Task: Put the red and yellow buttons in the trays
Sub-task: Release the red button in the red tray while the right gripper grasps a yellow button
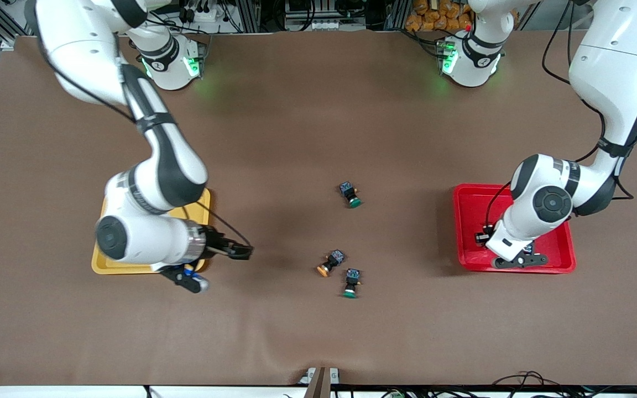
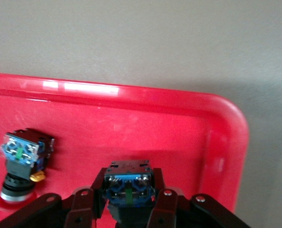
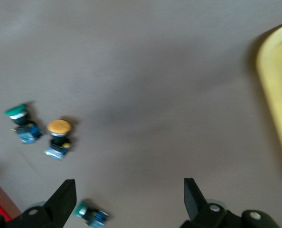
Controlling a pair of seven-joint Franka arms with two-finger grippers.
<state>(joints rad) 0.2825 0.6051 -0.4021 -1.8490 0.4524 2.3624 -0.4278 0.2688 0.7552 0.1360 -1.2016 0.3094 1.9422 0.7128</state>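
Green-capped button (image 1: 350, 283) lies plain; left gripper (image 2: 129, 199) hides its button's (image 2: 129, 184) cap.

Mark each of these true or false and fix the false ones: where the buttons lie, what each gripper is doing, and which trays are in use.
1. The left gripper is shut on a button over the red tray. True.
2. The right gripper holds the orange-capped button. False: it is open and empty, just beside the yellow tray; that button lies on the table.
3. Another button already lies in the red tray. True.
4. Three green-capped buttons lie on the table. False: two, one farther from the front camera than the other.
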